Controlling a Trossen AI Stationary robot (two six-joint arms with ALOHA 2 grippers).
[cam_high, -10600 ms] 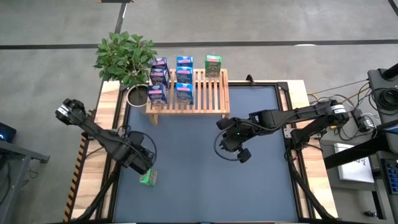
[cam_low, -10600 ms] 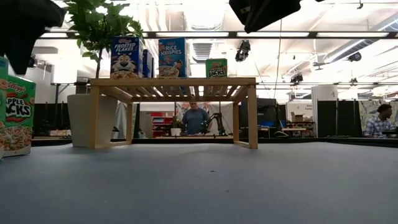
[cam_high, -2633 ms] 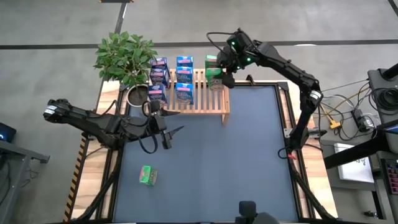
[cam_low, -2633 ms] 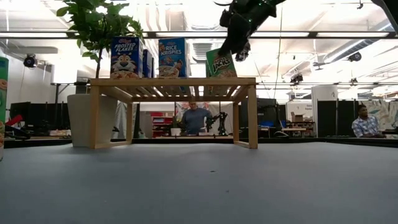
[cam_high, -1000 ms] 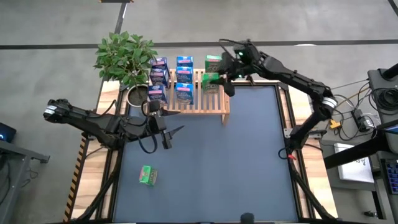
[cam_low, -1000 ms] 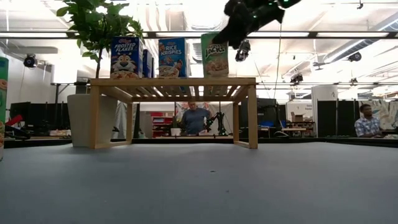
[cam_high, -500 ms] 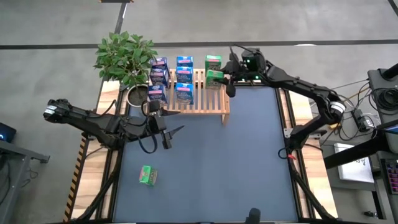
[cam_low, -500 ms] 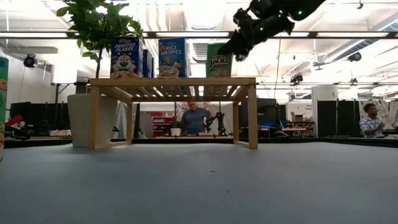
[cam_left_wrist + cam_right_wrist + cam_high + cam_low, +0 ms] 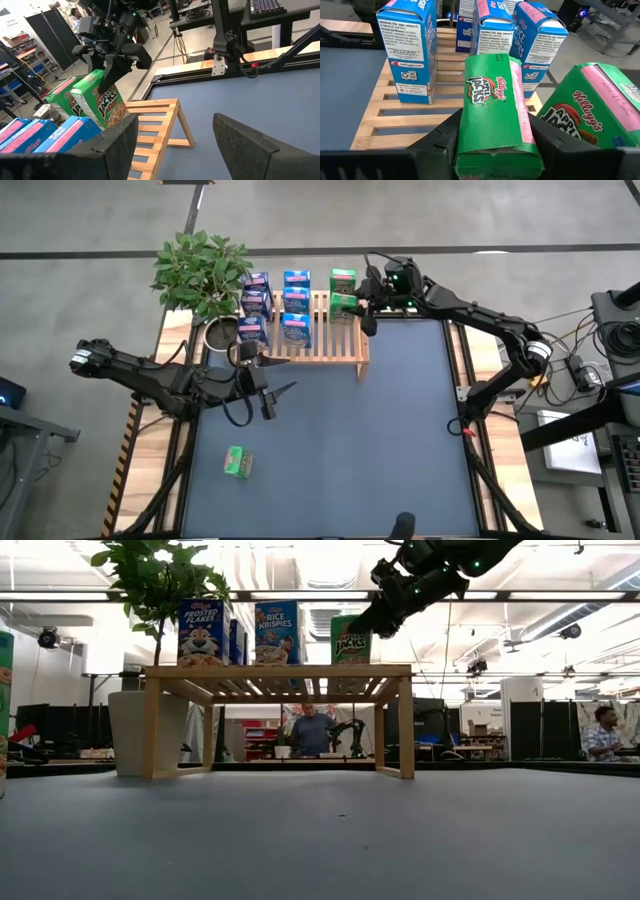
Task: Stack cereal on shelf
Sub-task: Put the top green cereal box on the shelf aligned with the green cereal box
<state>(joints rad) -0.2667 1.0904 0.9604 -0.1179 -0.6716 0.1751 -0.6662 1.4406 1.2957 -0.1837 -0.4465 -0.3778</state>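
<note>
A green Apple Jacks box point(image 9: 495, 105) is standing upright on the right-hand end of the shelf point(image 9: 318, 335), its long axis running up and down and its printed front facing out toward the open table, as the low view shows. The right gripper point(image 9: 367, 305) is sitting right at it, with one dark finger on each broad side of the carton; whether those fingers are pressing the cardboard or have just let go, I cannot tell from here. A second green box point(image 9: 343, 281) is standing just behind it at the far edge of the slats, also upright. To the left of these, the blue cereal boxes point(image 9: 294, 305) are lining up in two short rows running front to back, all on end, with Frosted Flakes and Rice Krispies fronts showing toward the table. The wooden rack itself is sitting low and wide at the back of the blue mat point(image 9: 330, 440), its slats running front to back. One more green box point(image 9: 236, 464) is standing upright near the front left of the mat, well apart from the rack. The left gripper point(image 9: 272, 398) is hovering over the mat just in front of the rack's left end, its fingers spread wide and grasping nothing. A potted plant point(image 9: 203, 272) is standing beside the rack's left end.
</note>
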